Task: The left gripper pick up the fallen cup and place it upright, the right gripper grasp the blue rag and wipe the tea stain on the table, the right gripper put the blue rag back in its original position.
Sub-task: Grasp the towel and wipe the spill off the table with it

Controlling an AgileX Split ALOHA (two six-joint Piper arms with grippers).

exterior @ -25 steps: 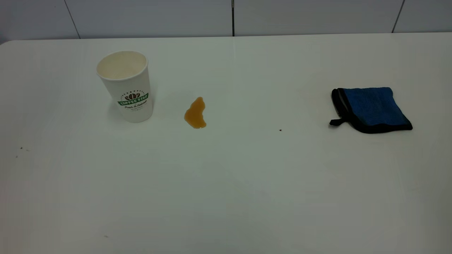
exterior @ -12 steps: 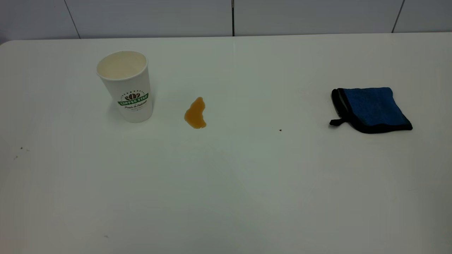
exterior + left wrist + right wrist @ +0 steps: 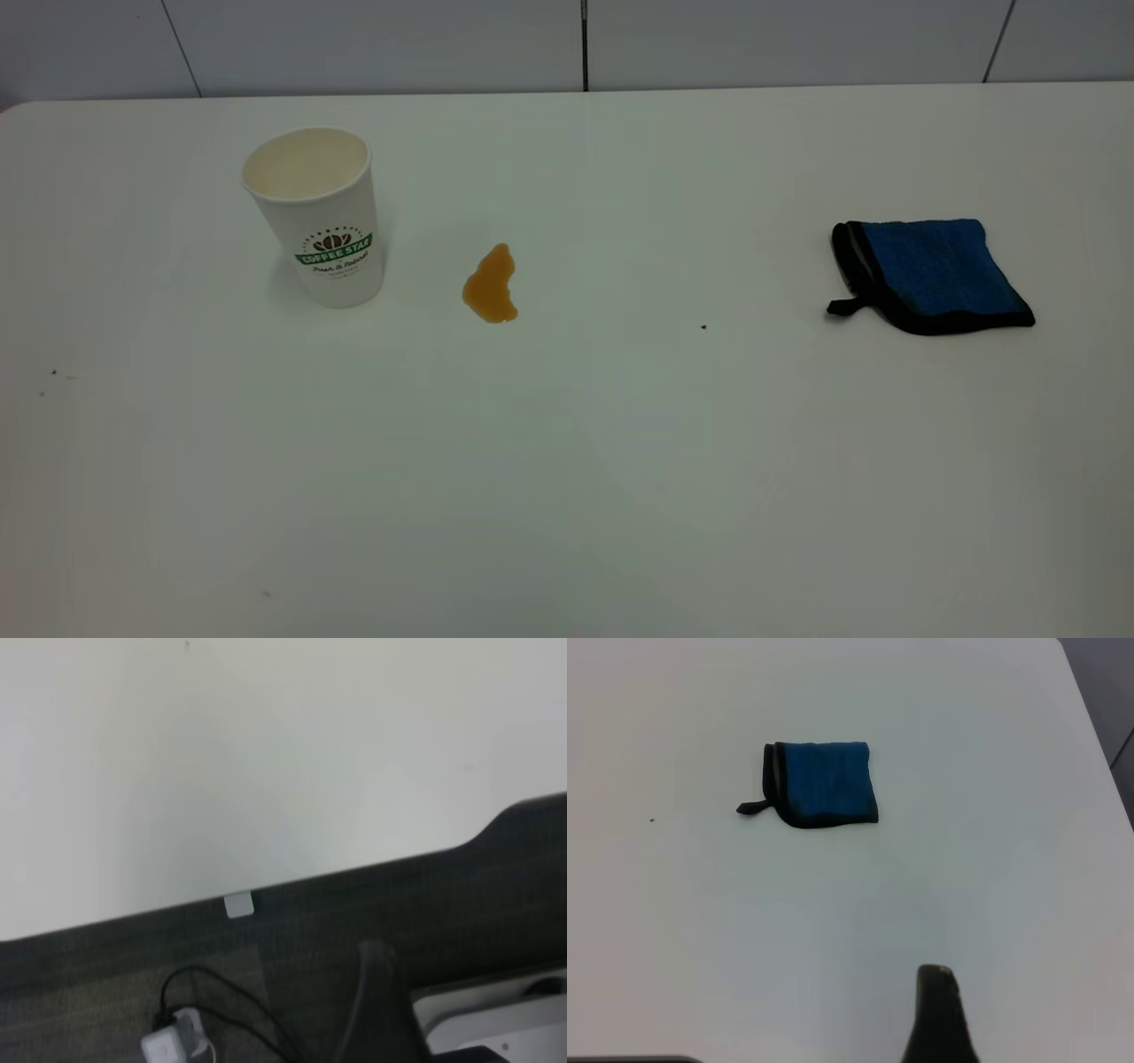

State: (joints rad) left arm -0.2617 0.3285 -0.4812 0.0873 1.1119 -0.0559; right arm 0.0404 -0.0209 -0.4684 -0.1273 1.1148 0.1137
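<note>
Across the exterior pictures nothing has visibly shifted: the cup (image 3: 316, 215), the tea stain (image 3: 490, 285) and the blue rag (image 3: 930, 274) lie on the worktop (image 3: 567, 461) exactly where they lay a second ago

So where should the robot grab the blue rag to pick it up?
Probably from straight above, pinching the folded middle of the blue rag. It lies flat on the table with nothing beside it, so there is no raised edge to grip from the side. The short black loop tab sticks out at one corner, but it is thin and easy to miss.
</note>
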